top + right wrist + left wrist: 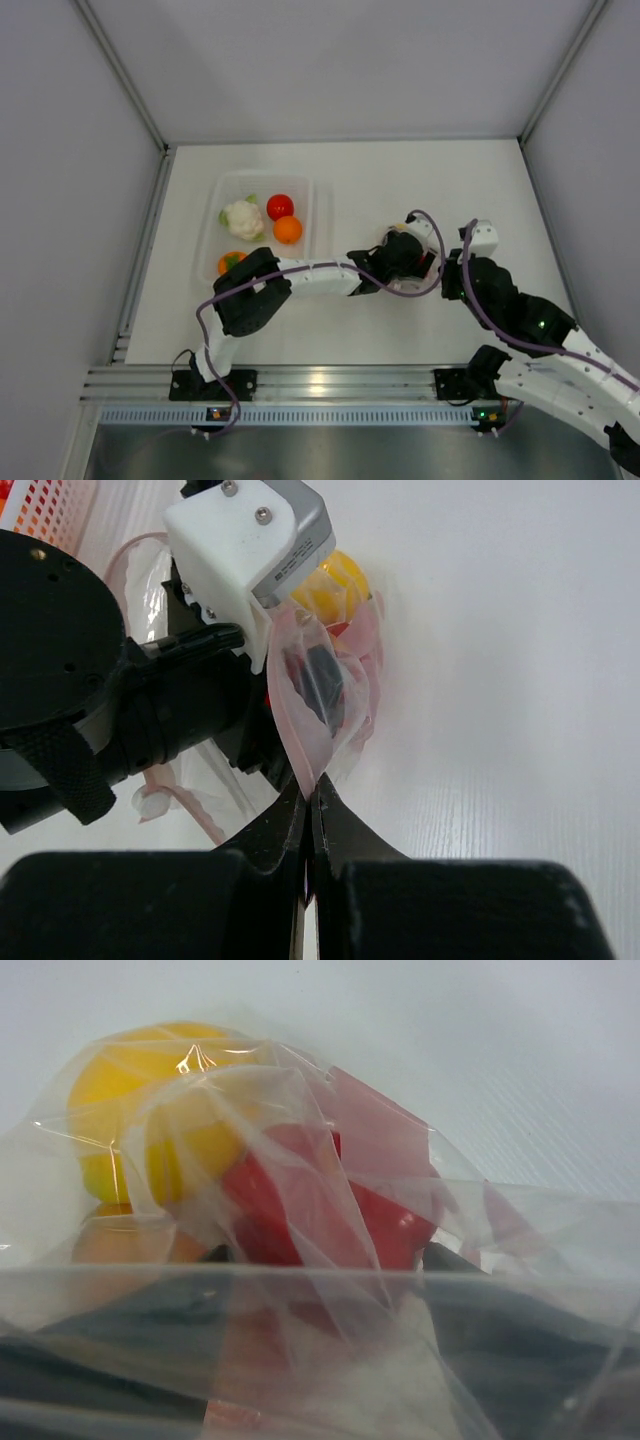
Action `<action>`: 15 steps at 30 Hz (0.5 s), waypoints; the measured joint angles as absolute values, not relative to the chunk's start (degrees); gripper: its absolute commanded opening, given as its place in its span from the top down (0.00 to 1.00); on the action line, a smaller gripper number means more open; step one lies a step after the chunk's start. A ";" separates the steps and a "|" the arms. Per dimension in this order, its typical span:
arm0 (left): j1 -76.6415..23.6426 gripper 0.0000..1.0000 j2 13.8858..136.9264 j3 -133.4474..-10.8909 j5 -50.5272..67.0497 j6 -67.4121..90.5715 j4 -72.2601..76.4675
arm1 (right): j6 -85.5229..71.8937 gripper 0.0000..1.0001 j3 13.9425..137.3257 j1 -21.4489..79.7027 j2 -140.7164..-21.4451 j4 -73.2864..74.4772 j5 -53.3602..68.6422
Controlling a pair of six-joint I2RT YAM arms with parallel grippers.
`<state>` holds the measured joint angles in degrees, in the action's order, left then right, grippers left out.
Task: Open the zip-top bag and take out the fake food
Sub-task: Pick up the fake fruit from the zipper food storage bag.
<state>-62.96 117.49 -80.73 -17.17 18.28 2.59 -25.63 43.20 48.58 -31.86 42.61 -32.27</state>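
Observation:
The zip-top bag [312, 742] lies at mid-table, mostly hidden under my left gripper in the top view [398, 234]. My right gripper [310, 798] is shut on the bag's pink mouth edge and also shows in the top view [441, 264]. My left gripper [402, 256] reaches into the bag's mouth. In the left wrist view crinkled plastic [385, 1135] veils its dark fingers [80, 1330], which stand either side of a red pepper [395, 1225]. A yellow lemon [130, 1100] lies behind it and also shows in the right wrist view [340, 580]. Something orange [105, 1245] lies below the lemon.
A clear rectangular tray [213, 215] at the left holds a white cauliflower [243, 219], a red tomato [280, 206], an orange [287, 230] and a persimmon [230, 262]. Grey walls close the table at the back and both sides.

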 measured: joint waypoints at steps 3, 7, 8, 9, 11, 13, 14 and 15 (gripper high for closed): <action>-62.96 0.22 119.68 -82.43 -16.56 18.46 2.98 | -25.63 1.00 43.20 48.58 -31.86 42.72 -32.29; -62.94 0.47 122.52 -84.95 -15.79 19.31 3.57 | -25.54 1.00 43.20 48.56 -31.86 42.87 -32.03; -62.87 0.60 123.02 -85.54 -15.75 19.62 3.81 | -25.54 1.00 43.18 48.56 -31.86 42.85 -32.03; -62.74 0.64 123.44 -86.08 -15.66 20.05 4.10 | -25.54 1.00 43.18 48.56 -31.81 42.85 -32.10; -62.54 0.74 123.83 -86.43 -15.42 20.93 4.60 | -25.54 1.00 43.18 48.56 -31.57 42.85 -32.23; -62.39 0.85 123.83 -86.43 -15.33 21.65 4.64 | -25.54 1.00 43.18 48.56 -31.55 42.85 -32.21; -62.33 0.97 123.83 -86.43 -15.27 21.96 4.67 | -25.54 1.00 43.18 48.56 -31.55 42.81 -32.21; -62.28 1.00 123.83 -86.43 -15.22 22.24 4.69 | -25.54 1.00 43.18 48.56 -31.55 42.76 -32.21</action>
